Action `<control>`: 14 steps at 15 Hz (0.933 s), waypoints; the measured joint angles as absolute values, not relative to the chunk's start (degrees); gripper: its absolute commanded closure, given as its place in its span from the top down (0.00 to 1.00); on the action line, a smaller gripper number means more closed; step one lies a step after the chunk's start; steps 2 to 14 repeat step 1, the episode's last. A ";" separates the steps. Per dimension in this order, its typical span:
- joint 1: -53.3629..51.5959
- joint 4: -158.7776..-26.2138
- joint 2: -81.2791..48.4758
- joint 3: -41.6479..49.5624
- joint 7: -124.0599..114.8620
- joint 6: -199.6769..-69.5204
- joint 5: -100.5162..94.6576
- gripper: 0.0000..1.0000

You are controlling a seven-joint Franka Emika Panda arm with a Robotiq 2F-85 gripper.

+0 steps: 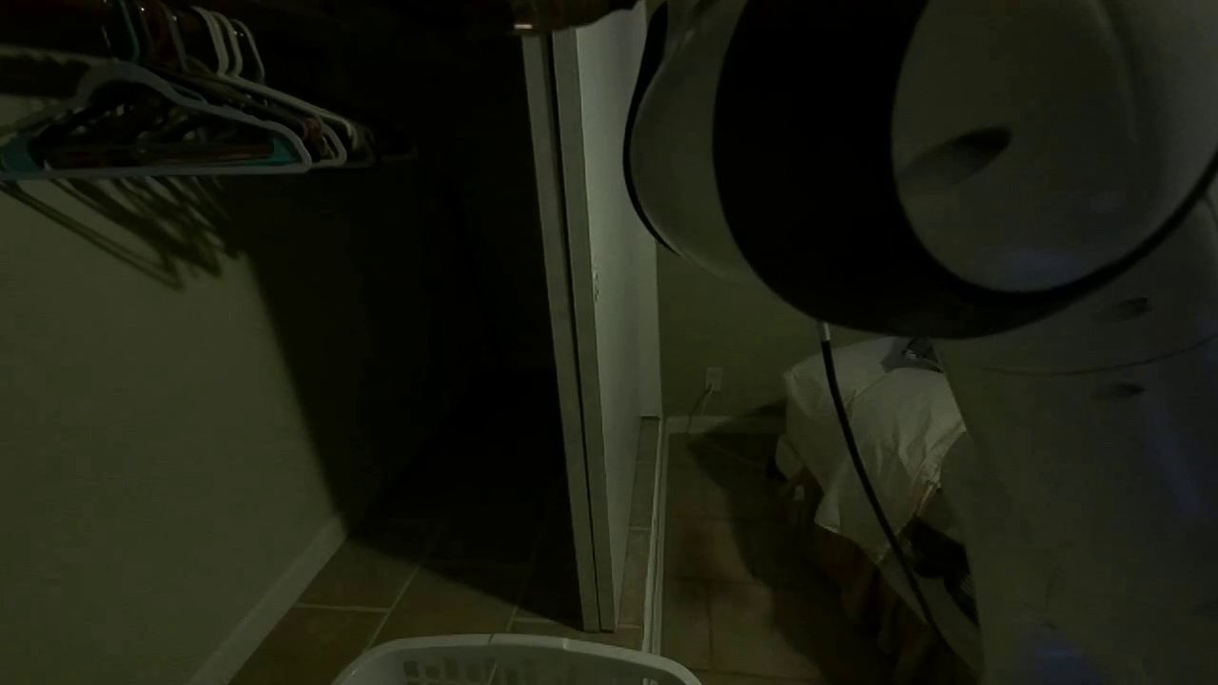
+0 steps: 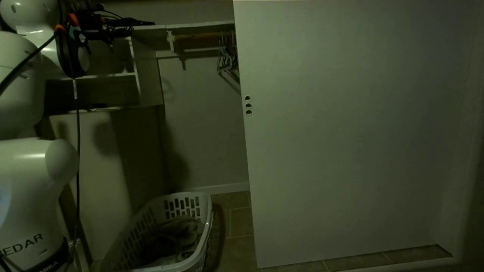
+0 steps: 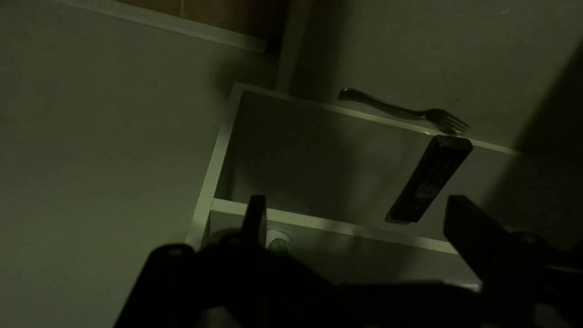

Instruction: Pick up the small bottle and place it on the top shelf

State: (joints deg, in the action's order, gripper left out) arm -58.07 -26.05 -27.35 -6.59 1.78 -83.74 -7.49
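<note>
The small bottle [image 3: 278, 243] shows as a pale round shape with a greenish top in the wrist view, partly hidden by my left-hand finger in the picture. In an exterior view a small pale shape, likely the bottle [image 2: 124, 68], stands on the middle board [image 2: 109, 75] of the cabinet. The top shelf [image 2: 200, 25] is the long board above the cabinet and hanger rod. My gripper [image 3: 357, 200] is open with nothing between its fingers. In an exterior view the gripper [image 2: 128, 32] is at top-shelf height, in front of the upper compartment. The wrist picture appears upside down.
A black remote [image 3: 430, 180] and a fork [image 3: 401, 107] lie in the lower compartment, the fork along its front edge. Hangers [image 2: 227, 62] hang from the rod. A sliding door [image 2: 351, 132] covers the closet's other side. A laundry basket [image 2: 207, 226] stands on the floor.
</note>
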 measured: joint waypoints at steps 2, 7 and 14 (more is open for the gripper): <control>-58.48 -26.04 -27.16 -6.58 1.77 -82.64 -7.72 1.00; -58.48 -26.04 -27.16 -6.58 1.77 -82.64 -7.72 1.00; -58.48 -26.04 -27.16 -6.58 1.77 -82.64 -7.72 1.00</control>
